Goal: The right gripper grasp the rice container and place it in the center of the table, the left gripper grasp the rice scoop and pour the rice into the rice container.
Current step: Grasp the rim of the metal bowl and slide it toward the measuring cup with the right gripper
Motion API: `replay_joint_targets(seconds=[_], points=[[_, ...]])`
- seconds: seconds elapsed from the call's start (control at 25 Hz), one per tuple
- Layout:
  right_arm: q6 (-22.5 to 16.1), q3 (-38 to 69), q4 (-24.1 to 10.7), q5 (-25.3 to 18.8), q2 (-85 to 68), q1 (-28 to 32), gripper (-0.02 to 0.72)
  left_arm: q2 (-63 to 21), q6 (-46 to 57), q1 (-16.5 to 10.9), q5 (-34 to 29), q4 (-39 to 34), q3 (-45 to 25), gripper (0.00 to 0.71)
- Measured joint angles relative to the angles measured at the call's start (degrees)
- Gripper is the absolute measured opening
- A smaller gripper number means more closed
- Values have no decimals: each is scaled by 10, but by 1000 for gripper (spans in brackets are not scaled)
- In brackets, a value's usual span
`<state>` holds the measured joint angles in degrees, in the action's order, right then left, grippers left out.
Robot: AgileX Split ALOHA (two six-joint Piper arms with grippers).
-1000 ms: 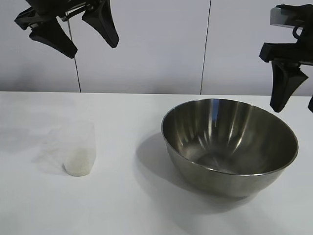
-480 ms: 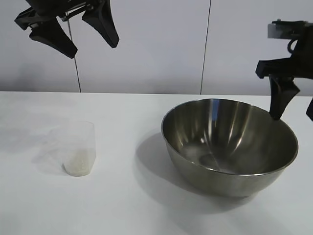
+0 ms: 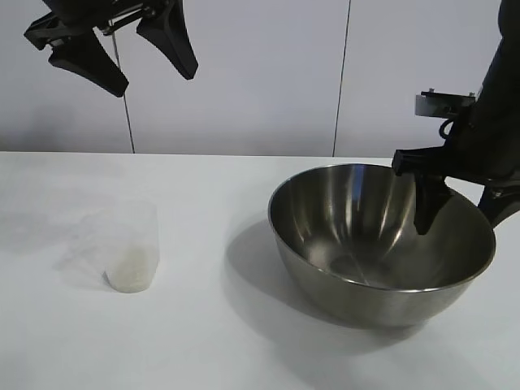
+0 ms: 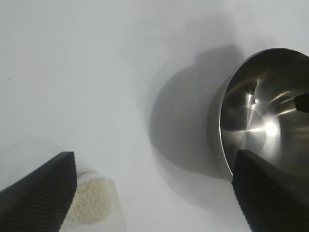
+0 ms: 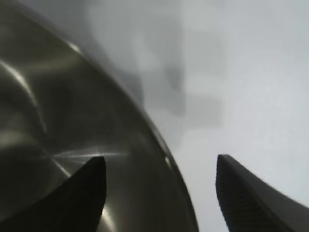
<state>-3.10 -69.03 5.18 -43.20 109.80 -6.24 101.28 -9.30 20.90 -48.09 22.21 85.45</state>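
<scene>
While it sits open side up on the right half of the table, the rice container looks rigid, thin-walled and polished, so I judge it light for its width but slick; its curved flank gives no purchase, and the rim is the sensible place to pinch. Being round, it has no long axis across the table; its one axis runs straight up. The right gripper points almost straight down at the right rim with its fingers apart, one finger inside the wall and the other outside, nothing clamped yet. Well to the left stands the rice scoop, upright, mouth up, long axis vertical; I cannot make out its handle. It seems light, slightly flexible and easy to tip, so a gentle hold near the top should suit. Rice lies in its bottom. High above it the left gripper hangs spread wide and empty.
</scene>
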Motion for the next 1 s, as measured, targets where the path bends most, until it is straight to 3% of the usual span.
replay_joint_targets(seconds=[0.12, 0.2, 0.32, 0.4, 0.64, 1.0], points=[[12, 0, 20, 9, 17, 0, 372, 0, 0, 0, 0, 0, 0, 634], [24, 0, 35, 9, 22, 0, 280, 0, 0, 0, 0, 0, 0, 634], [52, 0, 68, 9, 23, 0, 84, 0, 0, 0, 0, 0, 0, 634], [76, 0, 89, 6, 23, 0, 38, 0, 0, 0, 0, 0, 0, 634], [129, 0, 135, -11, 23, 0, 10, 0, 0, 0, 0, 0, 0, 634], [151, 0, 141, -36, -33, 3, 10, 0, 0, 0, 1, 0, 0, 634]])
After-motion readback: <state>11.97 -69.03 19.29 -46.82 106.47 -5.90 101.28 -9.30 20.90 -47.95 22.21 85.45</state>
